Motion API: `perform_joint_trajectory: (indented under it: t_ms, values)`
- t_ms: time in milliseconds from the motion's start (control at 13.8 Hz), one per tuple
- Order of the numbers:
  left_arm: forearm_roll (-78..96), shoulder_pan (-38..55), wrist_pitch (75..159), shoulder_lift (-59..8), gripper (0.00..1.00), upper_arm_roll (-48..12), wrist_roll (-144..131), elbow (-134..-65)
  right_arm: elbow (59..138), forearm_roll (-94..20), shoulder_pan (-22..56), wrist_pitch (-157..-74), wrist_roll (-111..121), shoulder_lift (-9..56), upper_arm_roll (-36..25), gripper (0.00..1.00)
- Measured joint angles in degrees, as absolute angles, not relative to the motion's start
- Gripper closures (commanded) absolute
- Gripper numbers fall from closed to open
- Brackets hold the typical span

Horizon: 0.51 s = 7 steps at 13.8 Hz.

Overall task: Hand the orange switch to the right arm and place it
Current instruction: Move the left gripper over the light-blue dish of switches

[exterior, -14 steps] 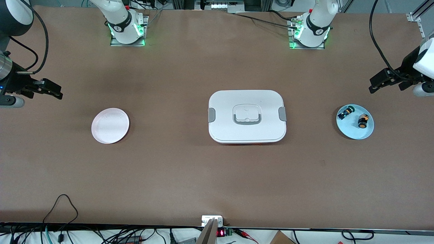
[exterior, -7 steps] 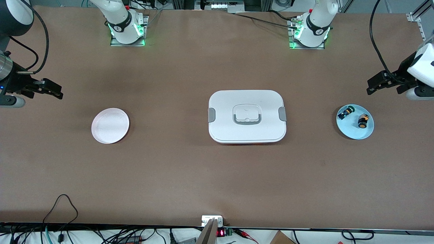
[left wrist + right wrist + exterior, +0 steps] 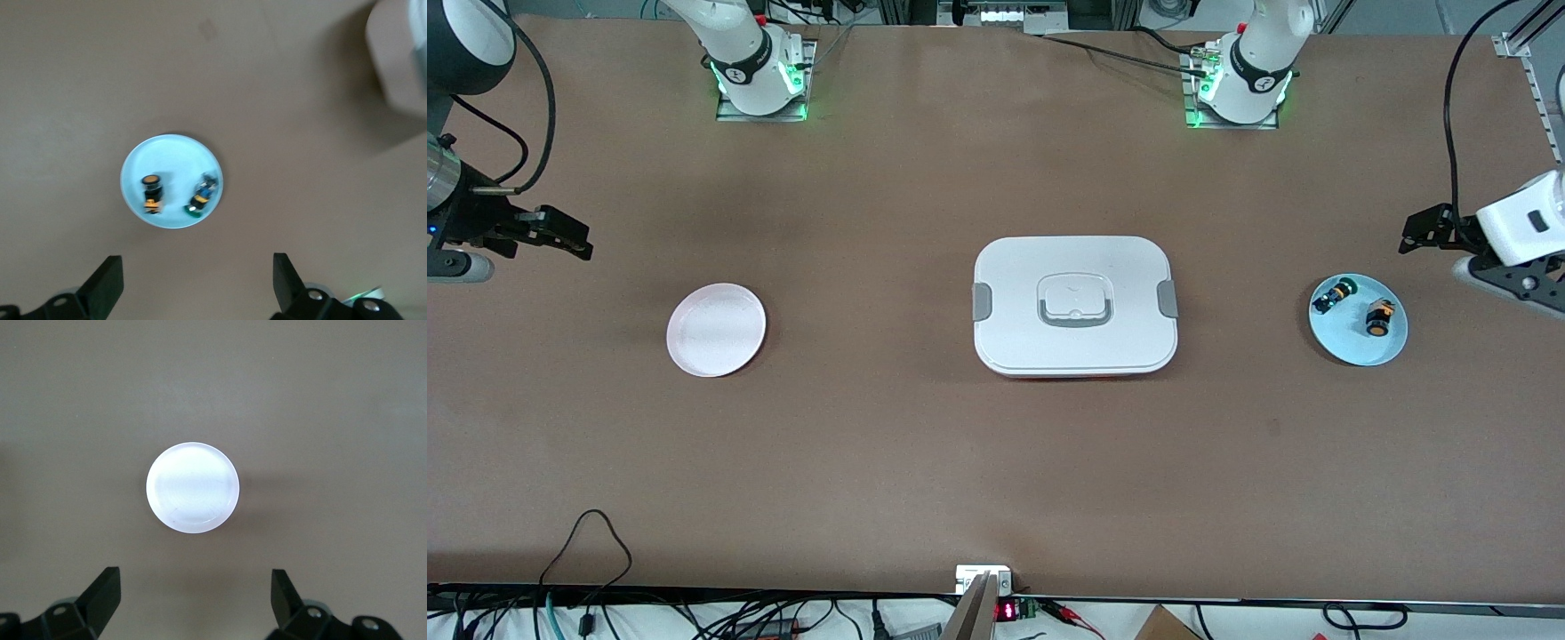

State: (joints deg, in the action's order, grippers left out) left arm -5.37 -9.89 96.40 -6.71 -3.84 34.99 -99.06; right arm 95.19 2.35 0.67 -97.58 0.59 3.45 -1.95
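Observation:
The orange switch (image 3: 1380, 317) lies on its side on a light blue plate (image 3: 1352, 345) at the left arm's end of the table, beside a green-capped switch (image 3: 1334, 294). My left gripper (image 3: 1416, 233) hangs open over bare table beside that plate, holding nothing. In the left wrist view the orange switch (image 3: 151, 193) and the plate (image 3: 170, 152) lie well ahead of the left gripper (image 3: 198, 287). My right gripper (image 3: 560, 236) waits open and empty at the right arm's end. It hovers over bare table next to a white plate (image 3: 192, 487), as the right wrist view shows with the right gripper (image 3: 193, 603).
A white lidded box (image 3: 1074, 307) with grey clips stands in the middle of the table. The white plate (image 3: 716, 329) lies between it and the right arm's end. Cables hang off the table's front edge.
The left arm's wrist has swung round and its white housing has come lower, toward the blue plate. The right arm and both switches have not moved.

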Motion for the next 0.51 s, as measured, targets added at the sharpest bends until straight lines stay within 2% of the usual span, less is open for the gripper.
perform_joint_trajectory:
  t_ms: [289, 506]
  values:
    - [-8.28, -12.03, 102.93, -10.48, 0.01, -3.83, 55.12, -105.45, 95.17, 2.32, 0.73, -97.55, 0.59, 3.46, -1.75, 0.00]
    - [-8.31, -16.44, 114.81, -12.70, 0.01, -3.76, 73.38, -111.91, 95.17, 2.32, 0.75, -97.55, 0.59, 3.48, -1.59, 0.00]
